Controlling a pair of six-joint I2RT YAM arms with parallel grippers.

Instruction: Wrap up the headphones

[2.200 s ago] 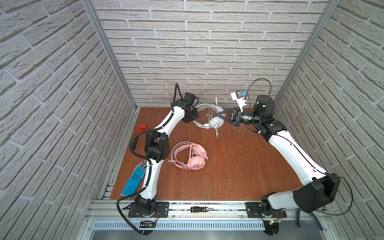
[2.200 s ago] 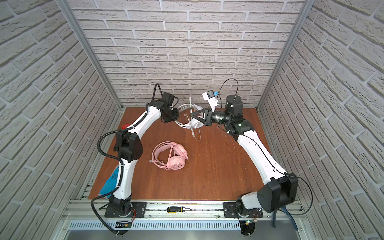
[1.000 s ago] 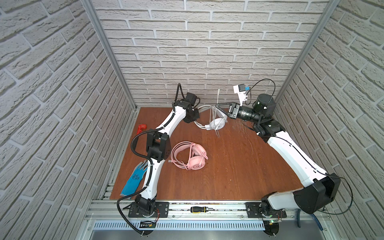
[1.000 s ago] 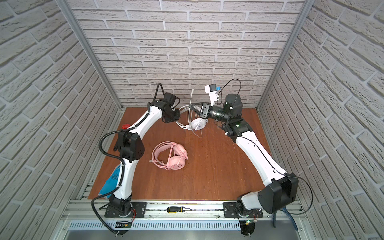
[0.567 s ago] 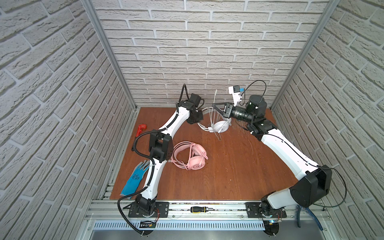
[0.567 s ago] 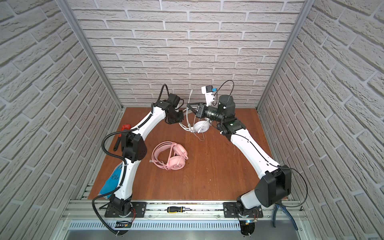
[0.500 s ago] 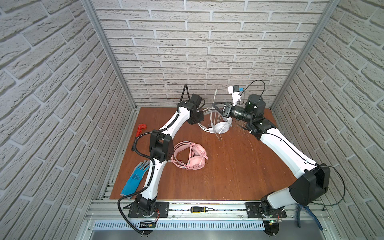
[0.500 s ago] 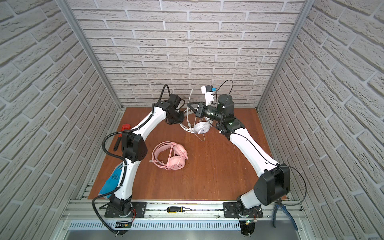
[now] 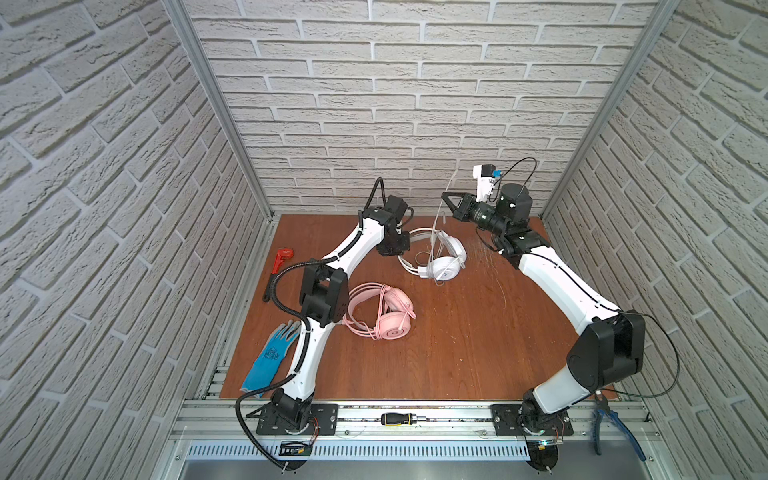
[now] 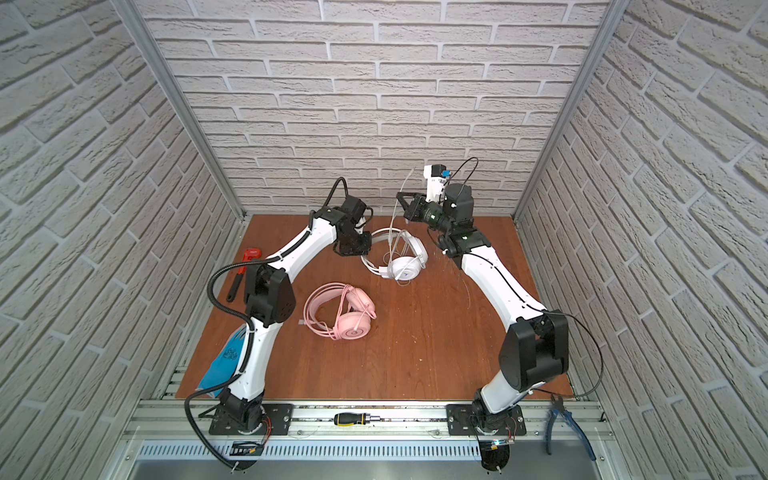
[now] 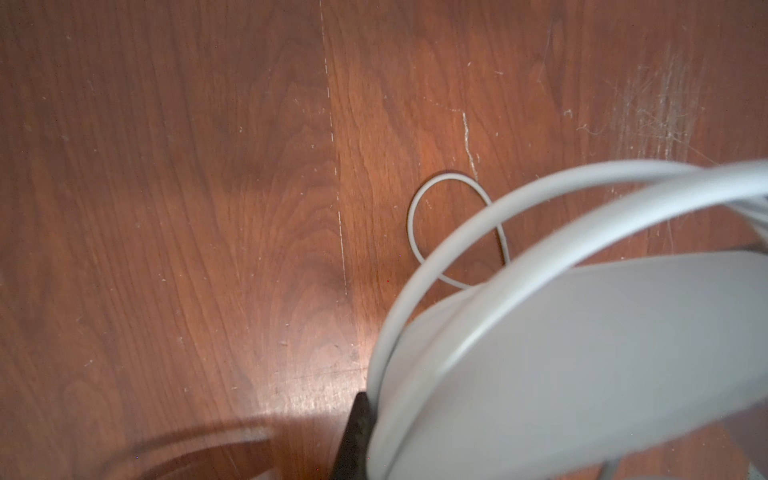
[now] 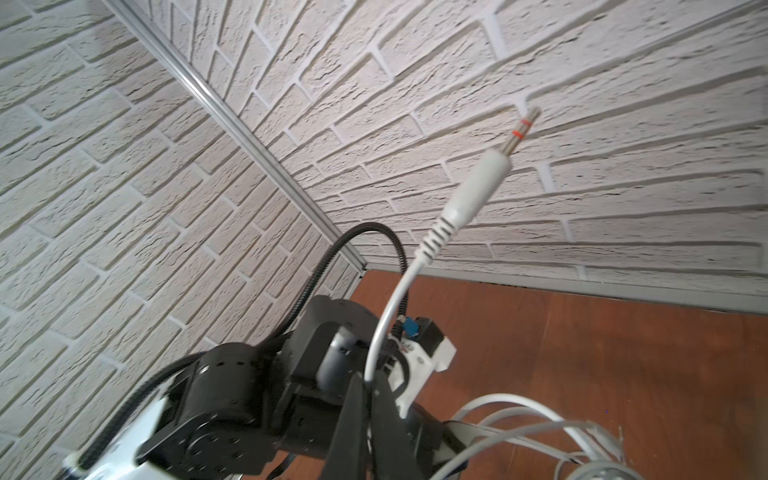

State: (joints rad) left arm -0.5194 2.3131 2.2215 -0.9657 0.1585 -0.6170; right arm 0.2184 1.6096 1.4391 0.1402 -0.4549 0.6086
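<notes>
I've got the white over-ear wired headphones [image 9: 446, 266] near the back wall of the brown wooden counter [image 9: 457, 357], with open wood on the right toward the front rail. The pink over-ear wired headphones [image 9: 390, 320] lie mid-counter, just beside the left arm. The left tool [image 9: 406, 241] is clamped tight on the white headband, and the right tool [image 12: 365, 384] is pinched on the thin white cable [image 12: 386, 320], held up off the counter with the plug [image 12: 478, 187] in the air.
</notes>
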